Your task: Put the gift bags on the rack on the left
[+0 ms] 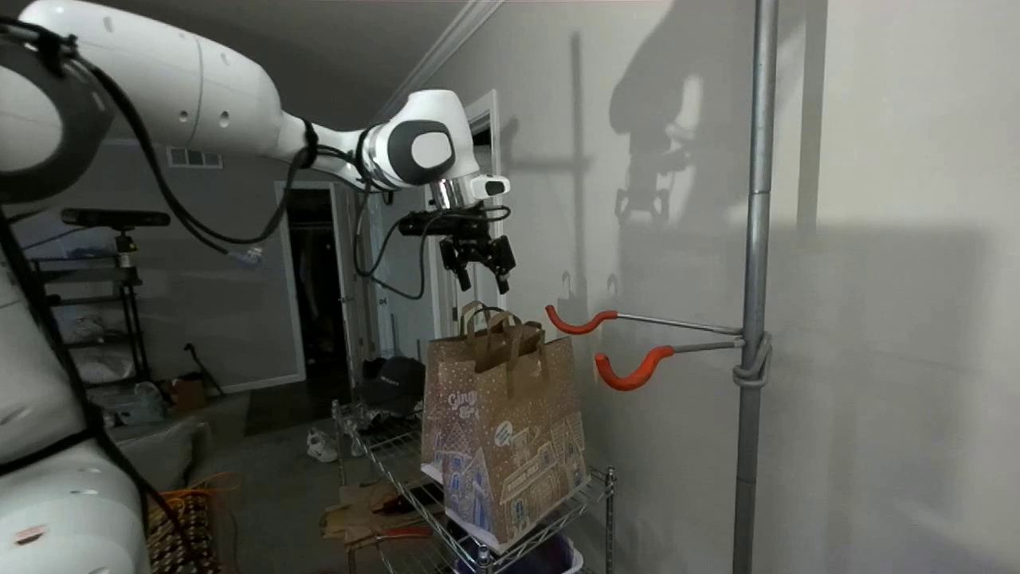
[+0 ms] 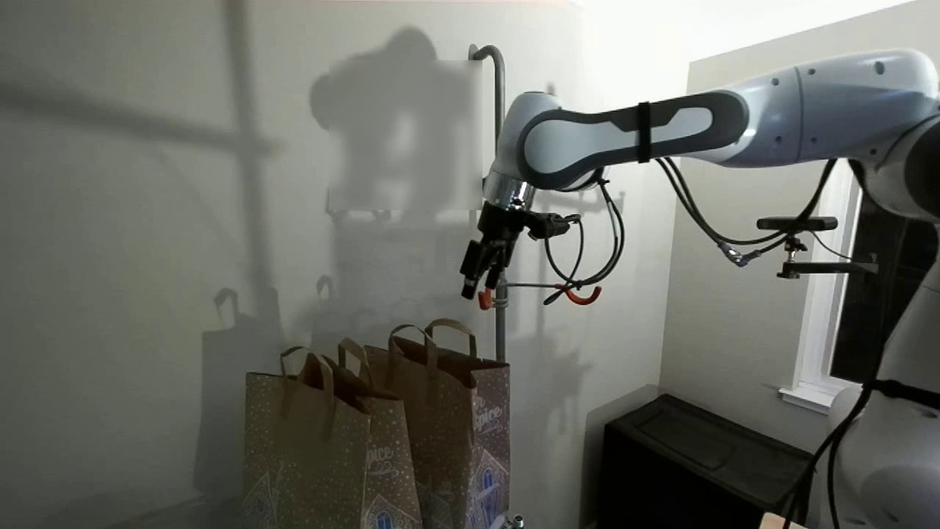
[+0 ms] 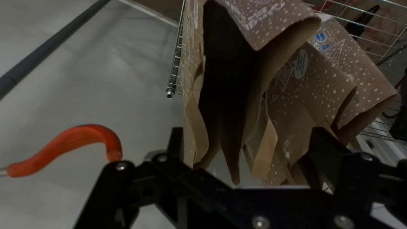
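Arm (image 1: 231,104) outstretched, gripper (image 1: 484,285) aimed down above the bags (image 1: 542,446), spread wide, gripping nothing; rack (image 1: 402,462) beneath them, hooks (image 1: 637,376) to the right

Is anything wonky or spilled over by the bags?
Nothing spilled that I see. A little wonky: the bags have bent, uneven tops, and in an exterior view the nearer bag stands close to the edge of the rack, so it might slip.

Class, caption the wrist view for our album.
Open gripper above two speckled paper gift bags on a wire rack, an orange hook nearby.
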Tool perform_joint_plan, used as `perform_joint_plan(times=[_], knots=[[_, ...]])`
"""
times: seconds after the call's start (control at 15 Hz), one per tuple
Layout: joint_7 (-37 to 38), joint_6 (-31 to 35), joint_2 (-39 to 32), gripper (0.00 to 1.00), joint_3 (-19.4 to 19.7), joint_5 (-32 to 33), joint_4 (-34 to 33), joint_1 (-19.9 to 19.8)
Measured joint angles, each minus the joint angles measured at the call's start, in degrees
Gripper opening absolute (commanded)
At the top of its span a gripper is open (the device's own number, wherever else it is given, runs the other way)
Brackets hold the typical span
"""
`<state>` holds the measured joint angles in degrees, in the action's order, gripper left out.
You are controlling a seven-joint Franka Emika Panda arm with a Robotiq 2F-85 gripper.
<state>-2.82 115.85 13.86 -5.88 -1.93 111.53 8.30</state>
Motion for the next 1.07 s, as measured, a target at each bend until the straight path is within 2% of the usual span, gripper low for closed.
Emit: perform_joint_plan(times=[0.33, 0.6, 0.8, 1.07], knots=[[4.61, 0.14, 15.64, 1.00, 2.56, -0.16, 15.11, -2.05], [6.13, 1.66, 25.43, 1.00, 5.39, -0.18, 23.92, -5.28], [6.17, 2.88, 30.10, 1.00, 6.78, -0.19, 27.89, -6.92], [6.49, 3.17, 31.13, 1.00, 6.79, -0.21, 28.76, -6.93]])
